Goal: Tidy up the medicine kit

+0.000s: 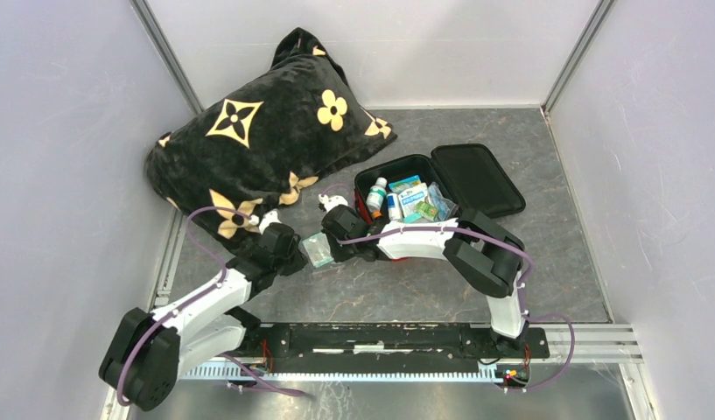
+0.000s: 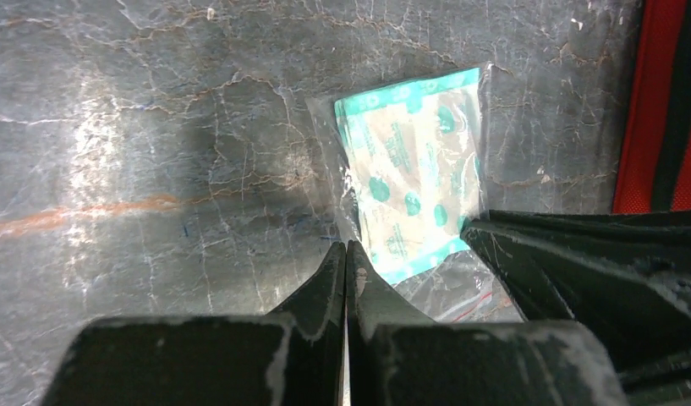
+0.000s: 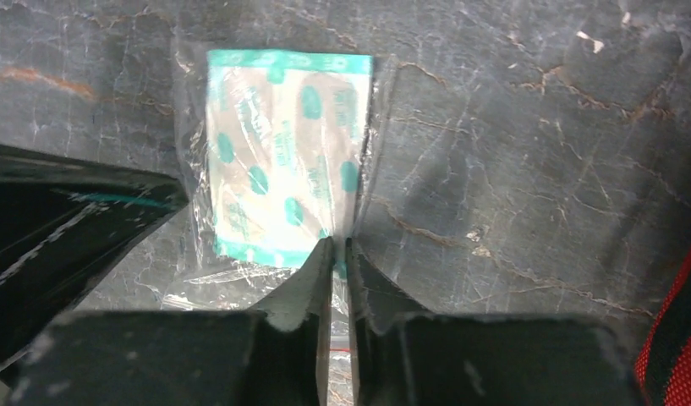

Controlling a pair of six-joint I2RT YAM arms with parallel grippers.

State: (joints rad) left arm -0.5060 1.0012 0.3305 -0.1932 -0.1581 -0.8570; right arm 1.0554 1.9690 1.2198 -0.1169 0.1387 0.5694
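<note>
The red medicine kit (image 1: pixel 364 185) lies open at the table's middle, its black lid (image 1: pixel 476 179) flat to the right, with small bottles (image 1: pixel 377 194) and boxes (image 1: pixel 415 199) inside. A clear plastic bag holding a teal-and-white plaster packet (image 1: pixel 318 251) lies flat on the table just left of the kit. It also shows in the left wrist view (image 2: pixel 414 169) and the right wrist view (image 3: pixel 282 161). My right gripper (image 3: pixel 339 245) is shut on the bag's near edge. My left gripper (image 2: pixel 347 247) is shut, its tips at the bag's opposite edge; no plastic shows between them.
A big black pillow with gold flowers (image 1: pixel 248 140) fills the back left, close behind my left arm. The kit's red wall shows at the right of the left wrist view (image 2: pixel 655 101). Grey walls close in the table on three sides.
</note>
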